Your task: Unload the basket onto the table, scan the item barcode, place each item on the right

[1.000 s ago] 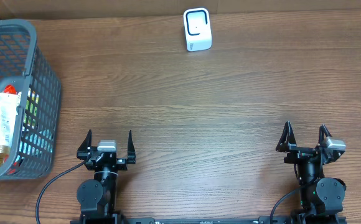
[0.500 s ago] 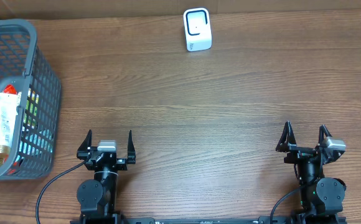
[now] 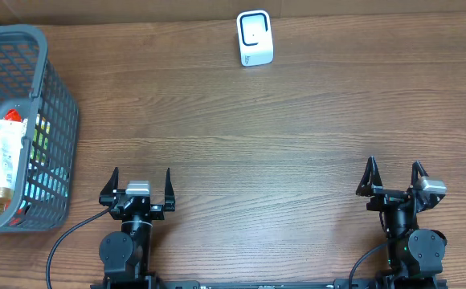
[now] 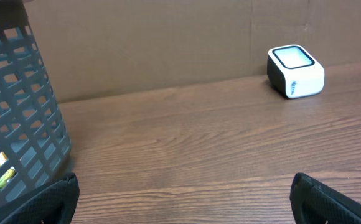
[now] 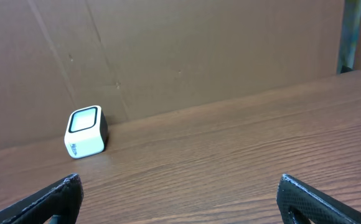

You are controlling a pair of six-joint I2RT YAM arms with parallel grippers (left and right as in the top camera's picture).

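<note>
Bench (image 3: 297, 144): left hand (image 3: 141, 175) and right hand (image 3: 394, 167) spread wide, holding nothing. barcode scanner (image 3: 255, 38) at far edge; basket (image 3: 56, 112) holds what may be a tube (image 3: 6, 156).

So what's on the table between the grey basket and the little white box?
Nothing: from overhead, only bare wooden table lies between the basket and the white scanner.

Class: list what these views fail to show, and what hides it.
- basket: overhead, left side cut off by the frame edge.
- tube in the basket: overhead, print too small, barcode not found.
- other items: overhead, mostly hidden by the tube and the mesh.
- scanner: side print too small in both wrist views.
</note>
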